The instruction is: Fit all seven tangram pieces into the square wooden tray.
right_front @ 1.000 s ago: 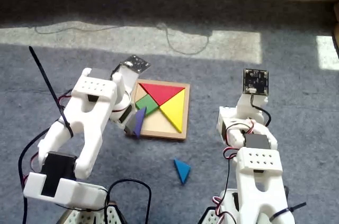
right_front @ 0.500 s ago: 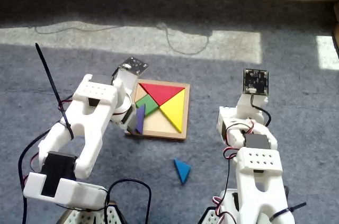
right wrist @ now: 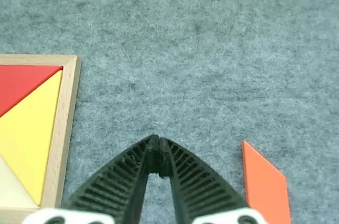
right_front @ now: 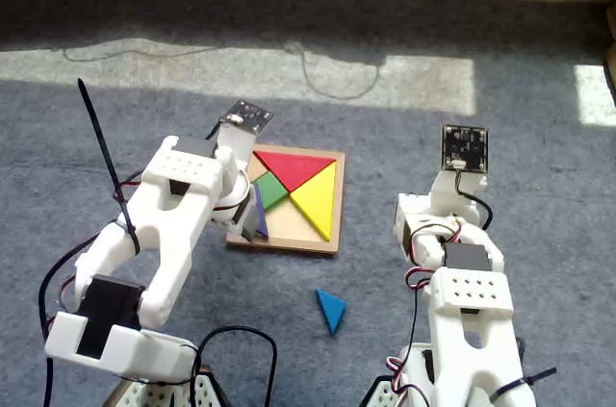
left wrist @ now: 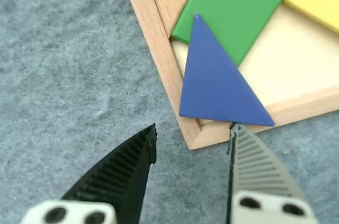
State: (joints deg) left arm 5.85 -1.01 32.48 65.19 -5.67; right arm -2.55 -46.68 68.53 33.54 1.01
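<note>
The square wooden tray holds a red triangle, a yellow triangle and a green square. A purple-blue triangle lies aslant across the tray's near-left corner, one edge resting on the rim and its tip against the green square. My left gripper is open just outside that corner, its pale fingertip touching the triangle's corner. A small blue triangle lies on the carpet in front of the tray. My right gripper is shut and empty above the carpet, beside an orange parallelogram.
Grey carpet covers the whole work area. The left arm hangs over the tray's left edge; the right arm stands to the tray's right. A thin cable runs across the carpet at the back.
The left arm has shifted right toward the tray, pushing the purple-blue triangle from beyond the left rim further over the tray's corner. The right arm has not moved.
</note>
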